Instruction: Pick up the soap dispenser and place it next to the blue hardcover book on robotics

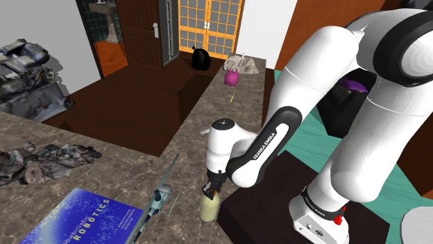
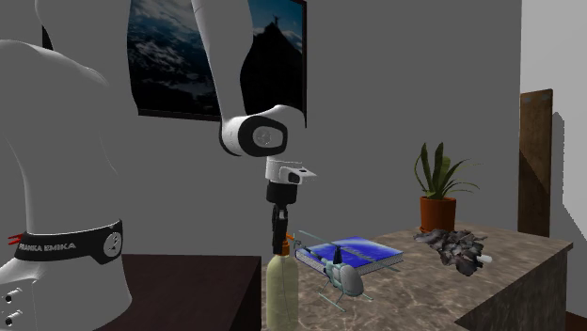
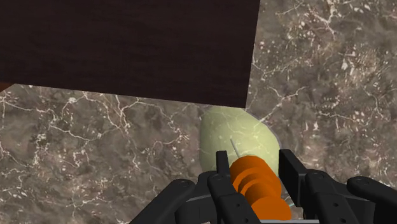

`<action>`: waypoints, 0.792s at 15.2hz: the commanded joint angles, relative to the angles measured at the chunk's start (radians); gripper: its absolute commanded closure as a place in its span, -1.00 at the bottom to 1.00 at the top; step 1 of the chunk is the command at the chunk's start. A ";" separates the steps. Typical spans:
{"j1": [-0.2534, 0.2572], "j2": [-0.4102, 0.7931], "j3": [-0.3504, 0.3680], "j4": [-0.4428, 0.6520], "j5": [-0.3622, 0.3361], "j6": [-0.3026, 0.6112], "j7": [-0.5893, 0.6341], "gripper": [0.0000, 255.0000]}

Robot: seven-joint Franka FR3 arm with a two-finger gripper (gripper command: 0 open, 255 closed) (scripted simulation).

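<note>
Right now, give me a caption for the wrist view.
Black gripper around the orange pump of the pale soap dispenser on the marbled counter.

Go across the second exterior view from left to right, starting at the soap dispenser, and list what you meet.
soap dispenser → blue book → potted plant → tall brown panel. The small helicopter model and the dark crumpled heap are left out, since each overlaps a neighbour.

Home; marble counter (image 2: 423,282), potted plant (image 2: 437,193), poster (image 2: 179,56)
</note>
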 commanded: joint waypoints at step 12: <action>-0.006 -0.216 0.041 0.000 0.182 -0.200 -0.116 1.00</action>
